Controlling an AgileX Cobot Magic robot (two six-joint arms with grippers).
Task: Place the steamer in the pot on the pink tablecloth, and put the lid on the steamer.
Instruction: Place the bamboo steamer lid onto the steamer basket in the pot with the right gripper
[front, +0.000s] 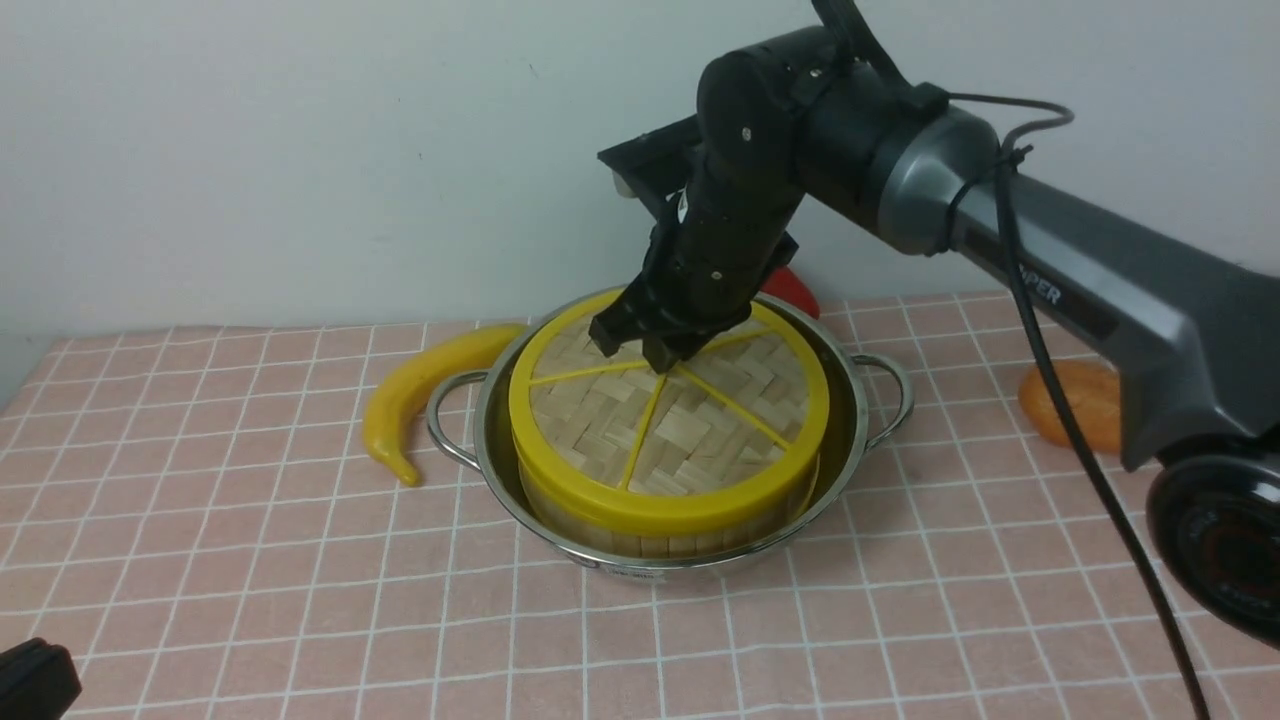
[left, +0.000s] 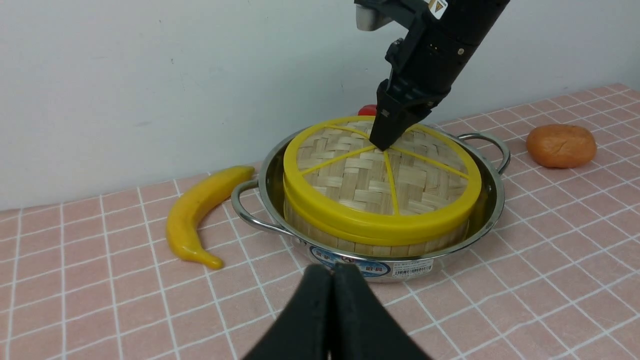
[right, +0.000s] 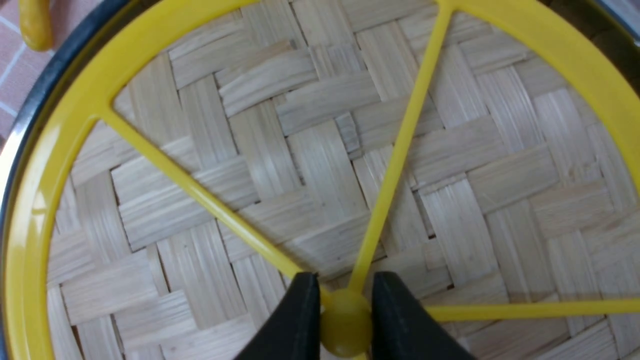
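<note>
Front view: centre frame, lid (front: 670, 425) seated on steamer (front: 600, 535) inside pot (front: 862, 420) on pink tablecloth (front: 250, 560), right gripper (front: 640, 352) at its hub; left wrist view: left gripper (left: 332, 280) jaws pressed together; right wrist view: right jaws clamping the lid's centre knob (right: 345, 322).

Soft, even, fairly bright light fills all three views, and nothing throws a hard shadow. In the front view the pot (front: 487, 410) lays only a faint shade on the pink tablecloth (front: 250, 520) at its six o'clock. Its inner wall goes dark at three o'clock, and its steel rim carries pale glints. The lid (right: 320, 150) is sharp in the right wrist close-up, with a white sheen on its glossy yellow rim. The left hand (left: 331, 272), close to its lens, looks black and soft-edged.
</note>
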